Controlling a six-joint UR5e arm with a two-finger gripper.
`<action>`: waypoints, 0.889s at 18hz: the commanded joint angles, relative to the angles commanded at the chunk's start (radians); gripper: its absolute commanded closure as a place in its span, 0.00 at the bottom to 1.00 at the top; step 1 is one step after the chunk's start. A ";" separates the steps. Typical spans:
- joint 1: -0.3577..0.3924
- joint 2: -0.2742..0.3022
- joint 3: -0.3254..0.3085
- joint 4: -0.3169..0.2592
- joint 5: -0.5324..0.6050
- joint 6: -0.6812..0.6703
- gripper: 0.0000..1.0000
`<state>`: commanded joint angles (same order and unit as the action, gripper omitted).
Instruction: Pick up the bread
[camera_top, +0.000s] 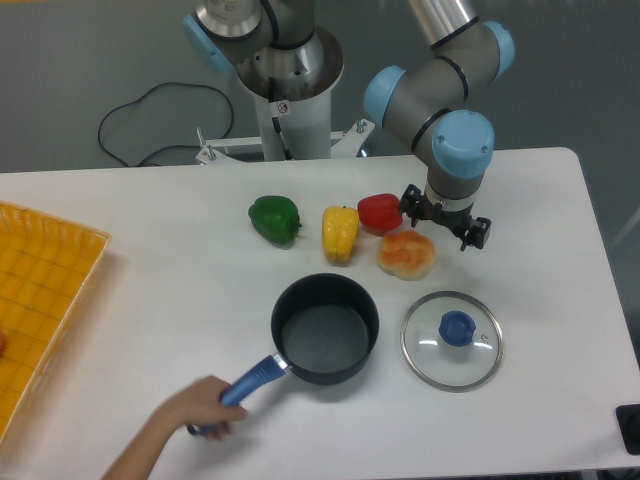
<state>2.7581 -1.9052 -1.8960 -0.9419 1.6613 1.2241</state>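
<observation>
The bread (406, 254) is a rounded orange-golden bun with pale patches. It lies on the white table right of the yellow pepper (340, 233) and just in front of the red pepper (379, 212). My gripper (445, 222) hangs straight down under the blue-capped wrist, just behind and to the right of the bread. Its black fingers (477, 232) stand spread apart, open and empty. The fingertips are in plain view below the wrist.
A green pepper (274, 219) lies left of the yellow one. A dark pot (325, 330) stands in front, with a person's hand (200, 406) on its blue handle. A glass lid (452, 339) lies to the pot's right. A yellow tray (40, 290) is at the left edge.
</observation>
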 joint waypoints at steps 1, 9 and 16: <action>0.000 0.000 0.002 0.000 0.002 0.002 0.03; -0.008 -0.034 0.002 0.021 0.005 0.003 0.29; -0.021 -0.063 0.011 0.023 0.008 0.003 0.49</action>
<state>2.7366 -1.9681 -1.8853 -0.9189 1.6690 1.2272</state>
